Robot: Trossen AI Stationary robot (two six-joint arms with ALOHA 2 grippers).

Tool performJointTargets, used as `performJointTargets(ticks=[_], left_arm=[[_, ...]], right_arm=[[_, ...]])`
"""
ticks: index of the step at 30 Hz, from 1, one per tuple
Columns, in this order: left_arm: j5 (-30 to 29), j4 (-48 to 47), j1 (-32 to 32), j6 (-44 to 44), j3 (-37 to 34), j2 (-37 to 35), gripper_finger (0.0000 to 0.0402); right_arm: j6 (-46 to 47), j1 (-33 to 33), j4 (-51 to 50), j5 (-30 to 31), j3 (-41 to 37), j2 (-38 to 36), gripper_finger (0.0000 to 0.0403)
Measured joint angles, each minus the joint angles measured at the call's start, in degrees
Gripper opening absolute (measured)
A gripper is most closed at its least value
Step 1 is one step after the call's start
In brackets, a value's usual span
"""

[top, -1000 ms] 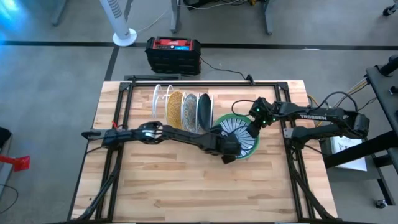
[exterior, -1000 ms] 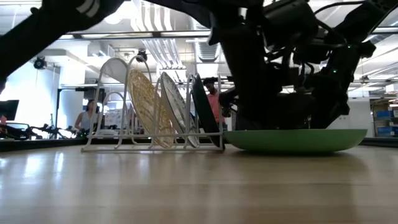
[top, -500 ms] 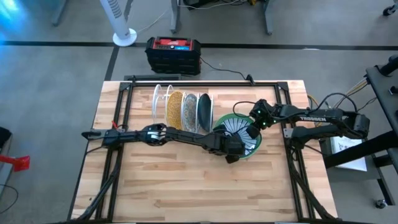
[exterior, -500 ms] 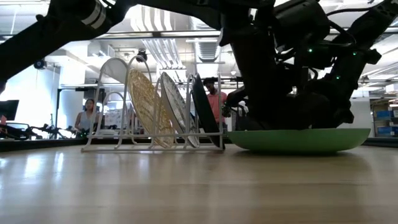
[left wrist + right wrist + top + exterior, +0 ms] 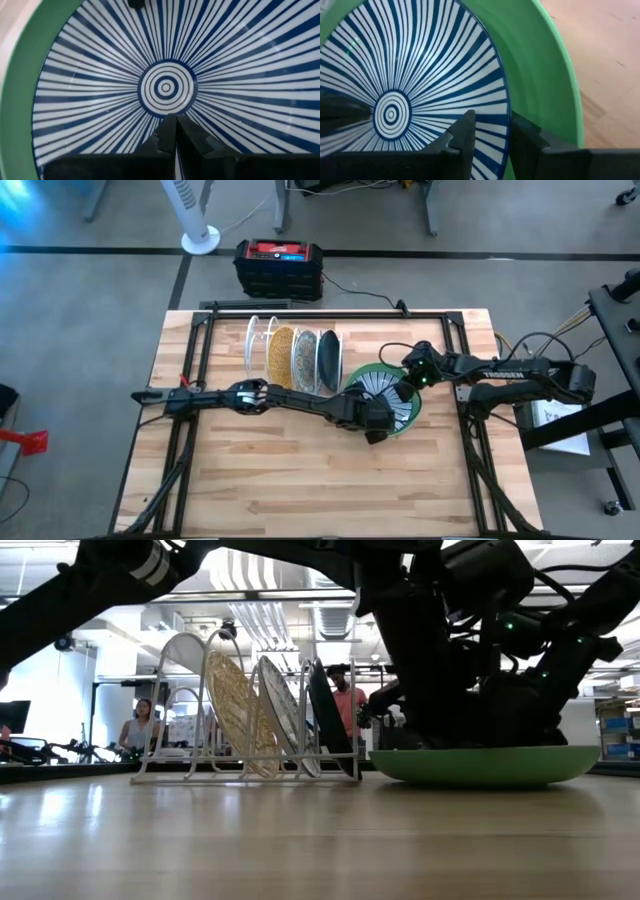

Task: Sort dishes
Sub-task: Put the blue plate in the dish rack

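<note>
On the right half of the butcher-block wooden table (image 5: 300,480), just beside the white wire rack (image 5: 258,340), a white round plate with blue radiating stripes and a bullseye centre (image 5: 385,395) lies nested in a larger plain light green plate (image 5: 352,378), both flat on the wood. Three more dishes stand on edge in the rack: a mustard-yellow speckled plate (image 5: 282,354), a white plate with a blue floral pattern (image 5: 303,357) and a dark teal plate (image 5: 328,358). The right gripper (image 5: 490,132) straddles the striped plate's rim, jaws apart with the edge between them, not yet pinching. The left gripper (image 5: 175,131) hangs low over the striped plate near its centre, fingers pressed together. To my eye the risk is a thin, glossy rim: a shallow pinch could let it slide out, or drag the green plate along and knock the rack. With both arms crowded over one dish, they could also bump each other when it lifts.
</note>
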Motion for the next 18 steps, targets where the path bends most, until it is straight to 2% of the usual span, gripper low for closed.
performJointTargets(ticks=[9,12,18], left_arm=[[0.3,4.3,-0.1,0.0,-2.5,-0.2,0.0000],[0.5,5.7,-0.1,0.0,-3.5,-0.3,0.0000],[1.1,5.6,0.0,0.5,-3.1,-0.3,0.0000]], right_arm=[[-0.2,0.0,3.4,-1.4,-1.3,0.0,0.0116],[-1.1,0.0,3.6,-1.1,-1.7,0.0,0.0098],[-0.6,0.0,3.5,-1.4,-1.9,-0.1,0.0030]])
